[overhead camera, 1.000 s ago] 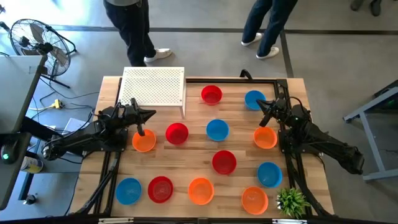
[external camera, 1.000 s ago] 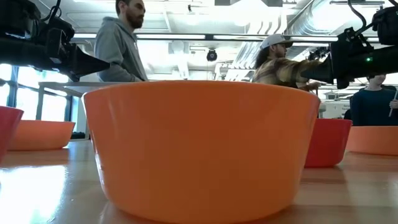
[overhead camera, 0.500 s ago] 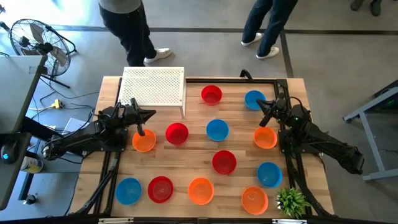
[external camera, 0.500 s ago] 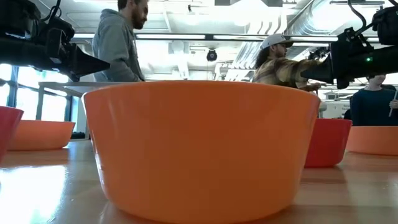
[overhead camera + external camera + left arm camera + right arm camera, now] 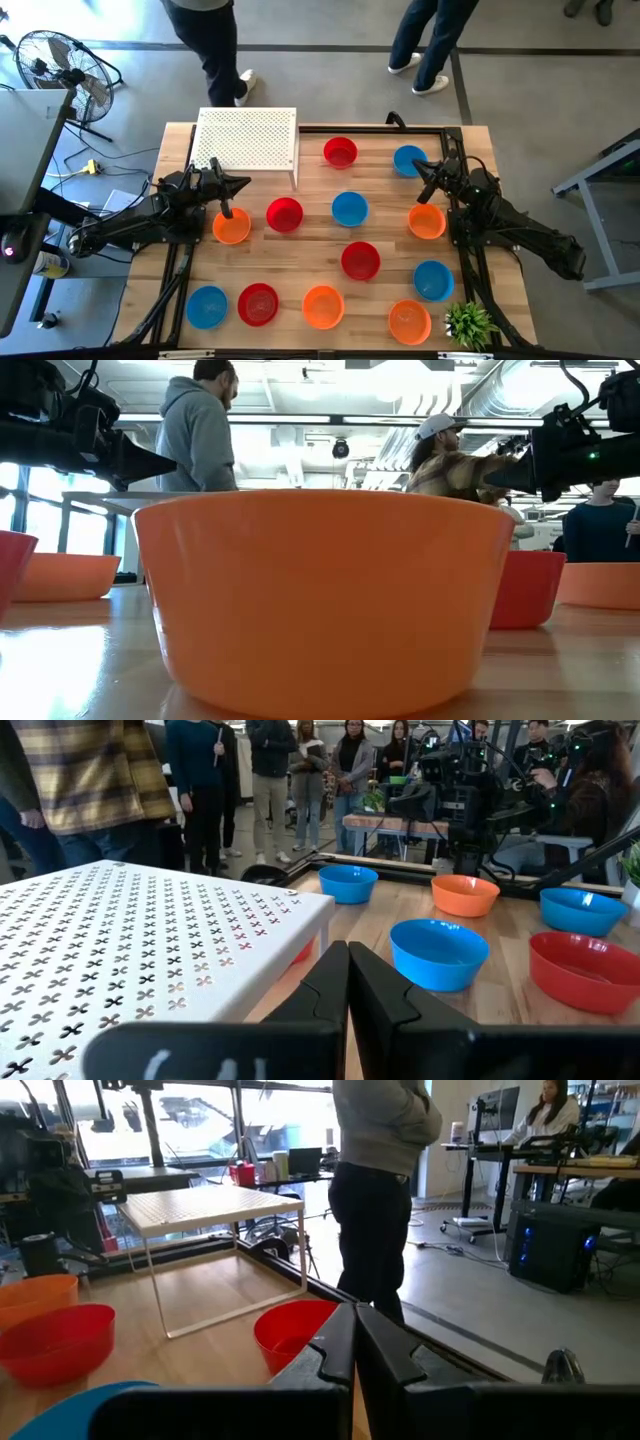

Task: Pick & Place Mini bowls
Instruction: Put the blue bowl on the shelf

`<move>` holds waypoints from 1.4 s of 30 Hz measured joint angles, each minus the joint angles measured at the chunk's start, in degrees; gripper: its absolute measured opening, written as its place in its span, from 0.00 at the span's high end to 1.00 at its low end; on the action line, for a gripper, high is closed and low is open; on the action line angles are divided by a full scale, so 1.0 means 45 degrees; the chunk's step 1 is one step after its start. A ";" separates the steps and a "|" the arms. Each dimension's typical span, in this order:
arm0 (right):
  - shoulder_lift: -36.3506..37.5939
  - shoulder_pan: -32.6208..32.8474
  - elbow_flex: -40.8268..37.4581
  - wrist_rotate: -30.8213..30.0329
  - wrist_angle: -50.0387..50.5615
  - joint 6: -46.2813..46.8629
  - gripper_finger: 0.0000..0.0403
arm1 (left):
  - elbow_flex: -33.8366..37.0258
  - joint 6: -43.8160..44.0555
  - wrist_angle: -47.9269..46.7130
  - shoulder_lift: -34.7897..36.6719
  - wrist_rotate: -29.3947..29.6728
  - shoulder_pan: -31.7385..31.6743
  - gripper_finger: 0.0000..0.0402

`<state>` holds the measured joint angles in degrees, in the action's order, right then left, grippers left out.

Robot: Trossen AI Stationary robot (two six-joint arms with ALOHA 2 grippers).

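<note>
- I am holding my left end effector [image 5: 243, 183] above the worktop [image 5: 312, 230], just in front of the white perforated stand [image 5: 247, 140]; its fingers [image 5: 322, 982] are pressed together and pinching nothing.
- An orange mini bowl [image 5: 232, 226] is sitting just beside that end effector, on the side away from the stand, and a red mini bowl [image 5: 285, 214] is lying next to the orange one, further from the stand's left edge.
- I am keeping my right end effector [image 5: 421, 173] at the far side of the worktop from the stand, between a blue mini bowl [image 5: 408, 160] and an orange mini bowl [image 5: 426, 221]; its fingers [image 5: 336, 1342] are also pressed together and empty.
- A red mini bowl [image 5: 340, 152] is standing just beside the stand's right side, and a blue mini bowl [image 5: 349, 208] is resting a little further out from the stand's front corner.
- The remaining mini bowls, red, blue and orange, are lying well apart from the stand across the worktop, all upright and apart from one another.
- A small green plant [image 5: 470, 324] is sitting at the worktop corner farthest from the stand.
- In the low view one orange mini bowl [image 5: 325, 595] is filling the foreground.
- People are standing on the floor beyond the stand.
</note>
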<state>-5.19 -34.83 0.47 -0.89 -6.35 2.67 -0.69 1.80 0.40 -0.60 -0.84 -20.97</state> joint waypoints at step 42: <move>-1.2651 0.5676 0.6332 -0.1279 0.2577 0.2079 0.83 | 0.0000 0.0109 0.0048 -0.0005 -0.0210 0.0000 1.00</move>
<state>-62.12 -9.29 28.96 -6.64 5.25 12.02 -0.69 2.29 0.62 -0.62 -1.79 -20.97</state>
